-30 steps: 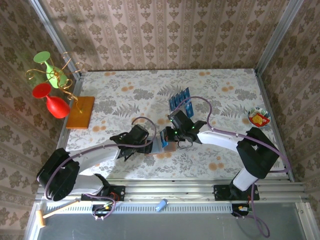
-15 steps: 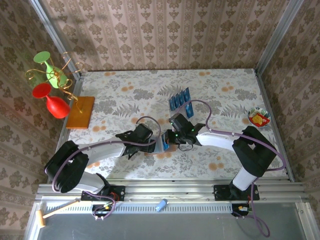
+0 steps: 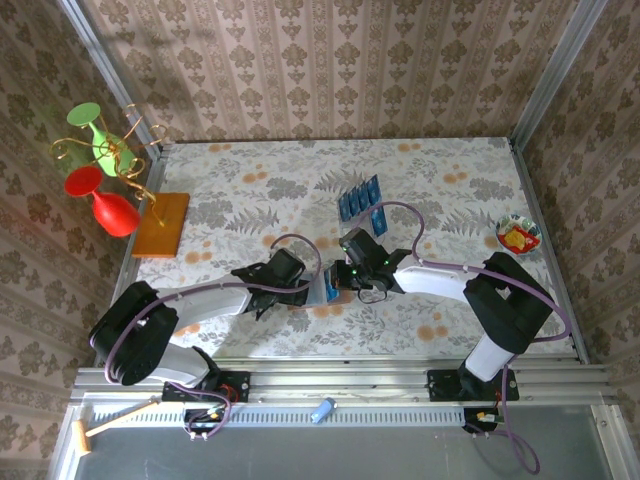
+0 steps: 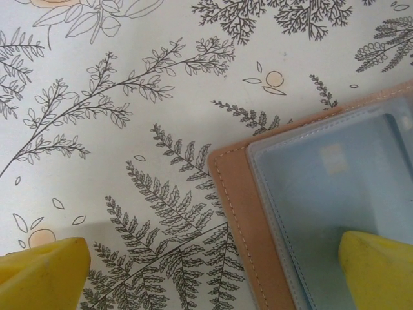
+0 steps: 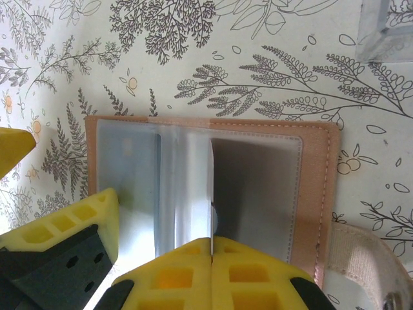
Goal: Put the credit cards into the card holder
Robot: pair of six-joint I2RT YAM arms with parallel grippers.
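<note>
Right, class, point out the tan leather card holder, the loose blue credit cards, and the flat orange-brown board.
tan leather card holder (image 5: 315,187): right wrist view, its stitched right border.
glossy blue credit cards (image 3: 357,200): top view, middle of the group.
flat orange-brown board (image 3: 165,228): top view, its bare centre.

card holder (image 4: 303,194) cut off rt, strap (image 5: 362,253) cropped

The top external camera looks steeply down from high behind the robot across the whole table (image 3: 250,170). Both wrist cameras face downward, very close, sharing the open card holder (image 4: 235,213) (image 5: 316,194).
</note>
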